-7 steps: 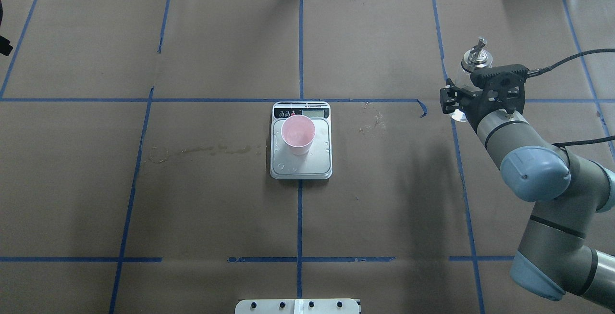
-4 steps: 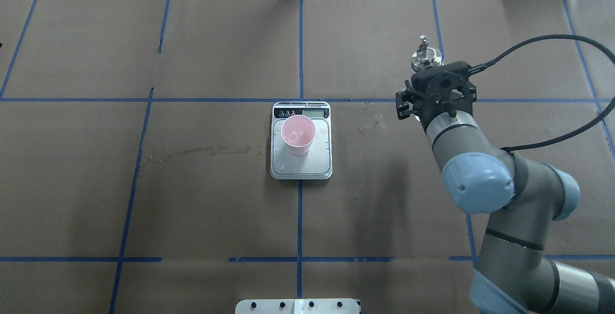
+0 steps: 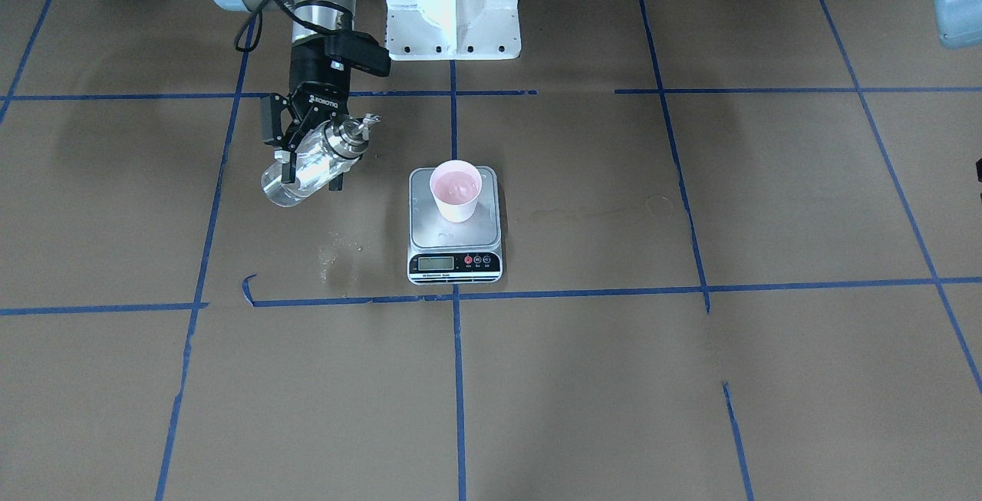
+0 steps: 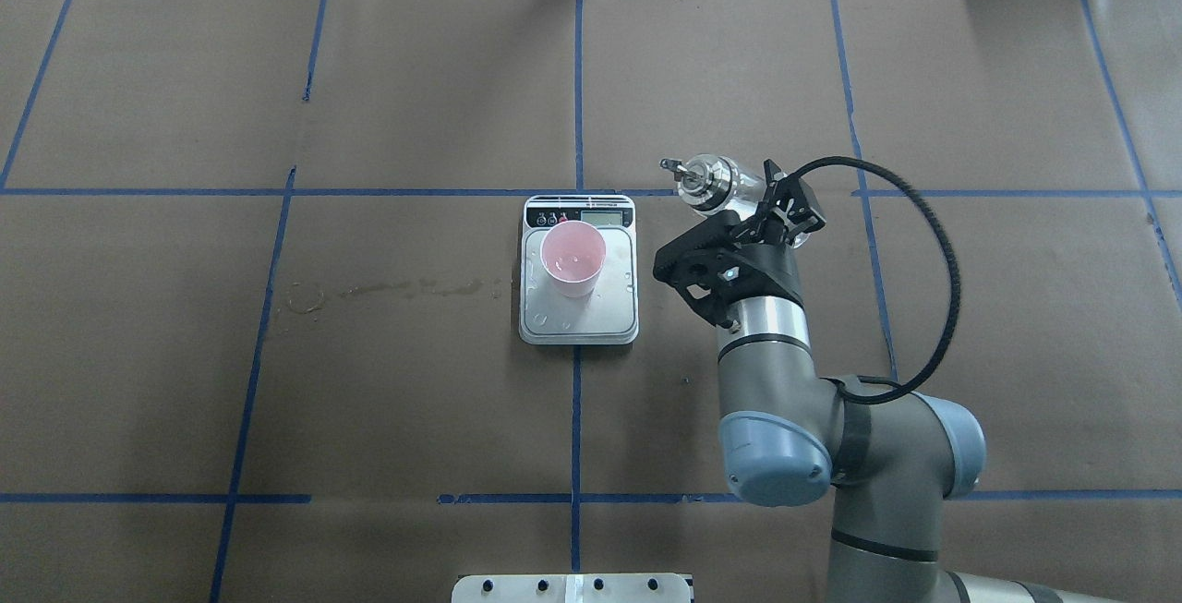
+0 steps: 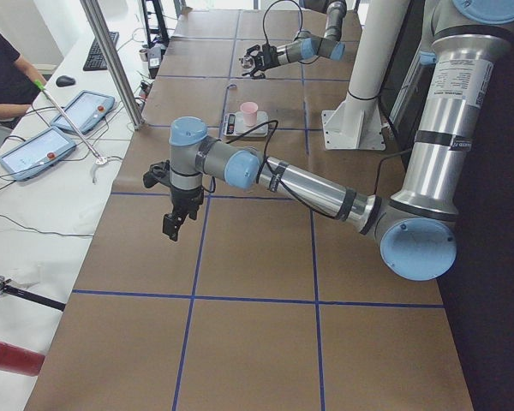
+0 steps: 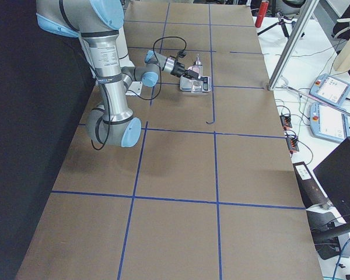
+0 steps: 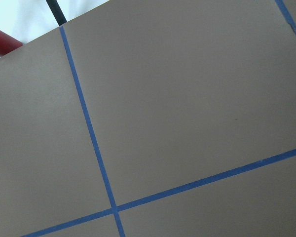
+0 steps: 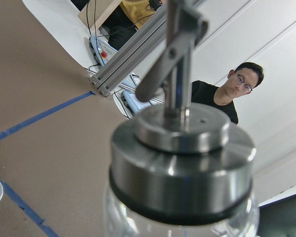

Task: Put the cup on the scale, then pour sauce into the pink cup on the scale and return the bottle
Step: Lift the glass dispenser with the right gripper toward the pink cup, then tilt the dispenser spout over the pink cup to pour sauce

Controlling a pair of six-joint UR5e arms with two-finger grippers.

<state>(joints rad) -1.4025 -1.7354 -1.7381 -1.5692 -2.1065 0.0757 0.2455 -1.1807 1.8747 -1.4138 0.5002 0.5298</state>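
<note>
Bottle tipped in my right claw, short of the cup

My right claw (image 3: pixel 309 173) is clamped round the glass bottle (image 3: pixel 284 190), which I hold in the air, leaning hard, its spout (image 3: pixel 367 123) aimed at the cup (image 3: pixel 456 190) that stands on the scale (image 3: pixel 455 240). The spout is beside the scale, not over the rim. My worry is that, tilted this far out, sauce dribbles onto the paper or the platform and spoils the reading. The light cup would also topple if the spout nudges it. My left claw (image 5: pixel 176 224) hangs far off, and its fingers stand wide open.
</note>
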